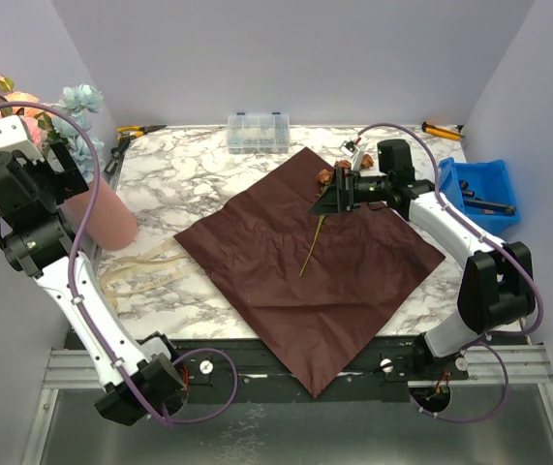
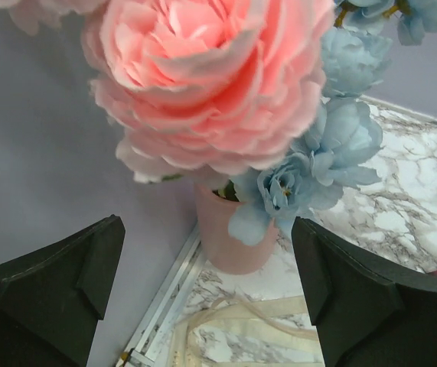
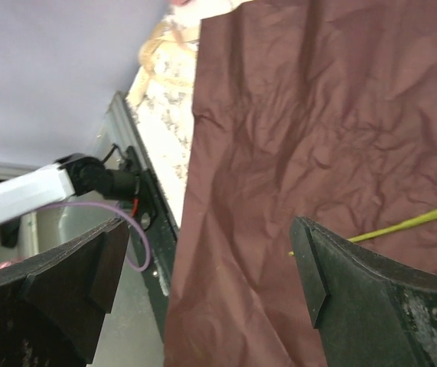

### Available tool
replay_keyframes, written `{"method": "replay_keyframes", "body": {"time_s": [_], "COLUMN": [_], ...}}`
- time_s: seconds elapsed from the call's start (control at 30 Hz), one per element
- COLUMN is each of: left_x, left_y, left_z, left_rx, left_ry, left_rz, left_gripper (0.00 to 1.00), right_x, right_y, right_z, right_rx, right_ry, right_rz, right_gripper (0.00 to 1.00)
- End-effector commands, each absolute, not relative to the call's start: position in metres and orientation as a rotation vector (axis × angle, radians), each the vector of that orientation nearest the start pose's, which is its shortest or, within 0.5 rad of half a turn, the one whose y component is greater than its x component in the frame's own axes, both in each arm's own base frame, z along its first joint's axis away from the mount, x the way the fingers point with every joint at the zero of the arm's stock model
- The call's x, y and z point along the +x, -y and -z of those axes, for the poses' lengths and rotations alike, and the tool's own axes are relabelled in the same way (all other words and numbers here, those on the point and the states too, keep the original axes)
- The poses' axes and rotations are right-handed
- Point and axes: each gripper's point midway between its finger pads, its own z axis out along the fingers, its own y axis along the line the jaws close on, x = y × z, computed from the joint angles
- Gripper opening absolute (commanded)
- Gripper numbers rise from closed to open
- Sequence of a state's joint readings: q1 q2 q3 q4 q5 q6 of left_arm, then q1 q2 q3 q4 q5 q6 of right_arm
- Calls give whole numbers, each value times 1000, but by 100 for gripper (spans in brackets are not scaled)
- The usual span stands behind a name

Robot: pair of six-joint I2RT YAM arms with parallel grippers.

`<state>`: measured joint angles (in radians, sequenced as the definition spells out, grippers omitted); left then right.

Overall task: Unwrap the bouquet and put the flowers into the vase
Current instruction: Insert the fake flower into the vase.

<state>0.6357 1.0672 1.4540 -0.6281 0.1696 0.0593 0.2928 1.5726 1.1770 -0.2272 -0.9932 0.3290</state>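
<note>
Left of one flat maroon sheet point(image 1: 305, 262): one vase point(image 1: 102, 218) holding pink, peach and blue blooms point(image 1: 77, 97), one ribbon point(image 1: 145, 271), and left fingers point(image 2: 57, 290) spread wide, gripping nothing; on the sheet, one brown flower point(image 1: 326, 177), with right fingers point(image 3: 371, 298) over the sheet, likewise spread.

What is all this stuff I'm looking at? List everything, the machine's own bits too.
vase: one, salmon pink, left side of table
flowers: several, pink, peach and light blue, standing in the vase
loose flower: one, brownish bloom, green stem, lying on the sheet
sheet: one, dark maroon, spread flat mid-table
ribbon: one, beige, left of sheet
clear box: one, see-through, rear of table
bin: one, blue, right edge
hand tool: one, yellow and black, rear left
second tool: one, orange and black, rear right
table: one, white-grey marble
left gripper: one, black, open, by the flowers
right gripper: one, black, open, over the sheet
</note>
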Motion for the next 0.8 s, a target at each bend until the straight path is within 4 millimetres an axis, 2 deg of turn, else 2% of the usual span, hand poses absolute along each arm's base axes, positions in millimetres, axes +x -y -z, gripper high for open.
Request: {"method": "replay_keyframes", "body": {"time_s": [0.0, 0.1, 0.23, 0.33, 0.4, 0.53, 0.6, 0.77], "left_x": [264, 259, 254, 247, 244, 244, 246, 251], "left_y": [-157, -140, -98, -74, -69, -63, -62, -60], "left_z": [-381, -375, -360, -347, -340, -327, -320, -305], "left_rx": [-367, -331, -198, -120, -96, -68, -73, -89], "left_ry": [-1822, -1840, -1906, -1946, -1961, -1982, -1993, -2013], "left_rz": [-316, -253, -60, 46, 69, 110, 132, 194], "left_gripper": [99, 99, 99, 99, 99, 99, 99, 99], "right_x": [336, 342, 350, 359, 365, 378, 390, 424], "right_y": [-242, -235, -223, -210, -201, -190, -185, -184], "right_z": [-202, -190, -169, -150, -138, -120, -112, -97], "right_rx": [-485, -443, -368, -292, -242, -129, -18, 63], "right_ry": [-2185, -2217, -2271, -2314, -2342, -2387, -2417, -2492], "right_rz": [-1207, -1129, -1011, -889, -809, -710, -662, -549], "right_gripper": [97, 96, 90, 85, 82, 70, 64, 59]}}
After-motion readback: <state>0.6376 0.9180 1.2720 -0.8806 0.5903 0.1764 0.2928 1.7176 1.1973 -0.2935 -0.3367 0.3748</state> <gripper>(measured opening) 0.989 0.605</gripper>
